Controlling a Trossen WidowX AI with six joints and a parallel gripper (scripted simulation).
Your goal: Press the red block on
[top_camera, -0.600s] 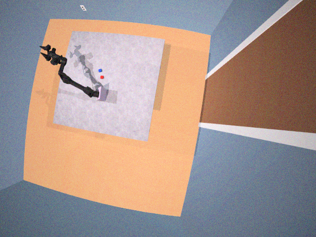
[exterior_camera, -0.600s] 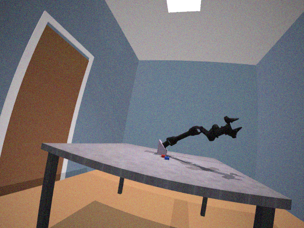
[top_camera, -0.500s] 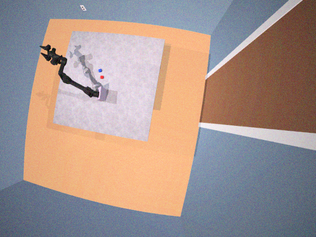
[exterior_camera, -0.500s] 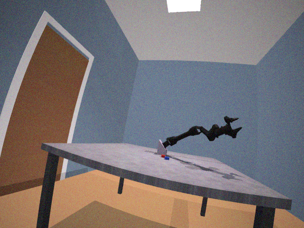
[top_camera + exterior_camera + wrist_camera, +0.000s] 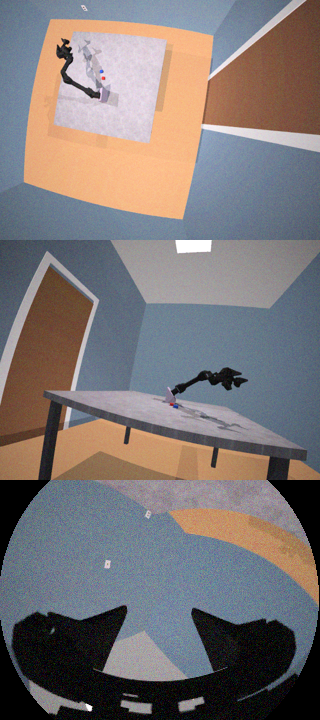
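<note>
Red block (image 5: 103,78) (image 5: 171,404) and blue block (image 5: 101,71) (image 5: 175,406) lie apart, unjoined; the gripper (image 5: 59,41) (image 5: 238,384) (image 5: 159,610), spread wide and empty, has grasping, pressing and release left.

Small blocks and views cut short on my feeds.
From above, the red block (image 5: 103,78) (image 5: 171,404) and blue block (image 5: 101,71) (image 5: 175,406) are too tiny for me to make out studs or sockets. The top view's right edge crops the brown door (image 5: 263,85) (image 5: 49,343); the exterior view's bottom edge cuts off the surface's (image 5: 124,103) (image 5: 116,405) near legs.
</note>
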